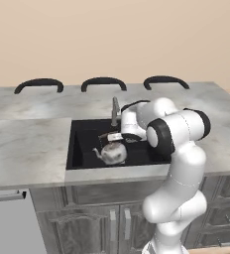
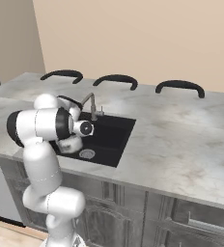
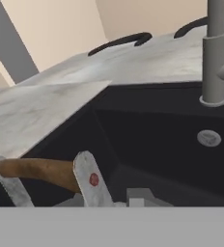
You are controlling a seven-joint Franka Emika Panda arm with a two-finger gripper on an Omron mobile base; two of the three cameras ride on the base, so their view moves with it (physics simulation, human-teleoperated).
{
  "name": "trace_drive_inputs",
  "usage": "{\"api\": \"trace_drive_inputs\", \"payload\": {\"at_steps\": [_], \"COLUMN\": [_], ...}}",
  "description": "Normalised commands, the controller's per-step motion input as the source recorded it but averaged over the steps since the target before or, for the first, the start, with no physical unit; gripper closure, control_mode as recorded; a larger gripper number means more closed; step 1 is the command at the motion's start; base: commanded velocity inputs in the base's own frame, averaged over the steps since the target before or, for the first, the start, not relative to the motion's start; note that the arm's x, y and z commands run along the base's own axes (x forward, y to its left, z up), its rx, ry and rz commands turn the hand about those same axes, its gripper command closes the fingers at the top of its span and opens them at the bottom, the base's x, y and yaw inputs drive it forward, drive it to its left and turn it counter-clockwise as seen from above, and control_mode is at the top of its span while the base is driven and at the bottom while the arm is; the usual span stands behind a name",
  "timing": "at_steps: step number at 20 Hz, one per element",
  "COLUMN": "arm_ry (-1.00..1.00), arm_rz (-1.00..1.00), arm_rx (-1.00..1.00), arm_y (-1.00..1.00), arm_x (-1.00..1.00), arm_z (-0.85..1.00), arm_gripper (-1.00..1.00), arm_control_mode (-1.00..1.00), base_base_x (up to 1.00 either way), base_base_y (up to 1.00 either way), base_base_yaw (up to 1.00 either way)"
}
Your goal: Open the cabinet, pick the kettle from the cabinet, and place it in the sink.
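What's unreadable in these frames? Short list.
- Kettle underside, left base view: whether it touches the sink floor can't be told.
- Kettle body, hand view: cut off at the bottom; just its brown handle shows.
- Gripper, right base view: hidden behind the arm.

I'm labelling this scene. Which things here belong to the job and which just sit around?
Job:
squat silver-white metal kettle, brown handle
wide black rectangular sink
two-finger gripper, shut on the kettle's handle

Around:
slim silver faucet
three black chair backs
grey marble countertop
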Motion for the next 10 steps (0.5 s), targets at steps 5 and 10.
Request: {"api": "trace_drive_inputs", "payload": {"at_steps": [5, 10], "arm_ry": [0.0, 0.0], "arm_rz": [0.0, 0.0], "arm_rx": [0.0, 0.0], "arm_y": [0.01, 0.0], "arm_x": [0.05, 0.15], "arm_z": [-0.24, -0.19], "arm_gripper": [1.0, 1.0], "arm_control_mode": [-1.0, -1.0], "base_base_x": [0.0, 0.0], "base_base_y": [0.0, 0.0], "base_base_yaw": [0.0, 0.0]}}
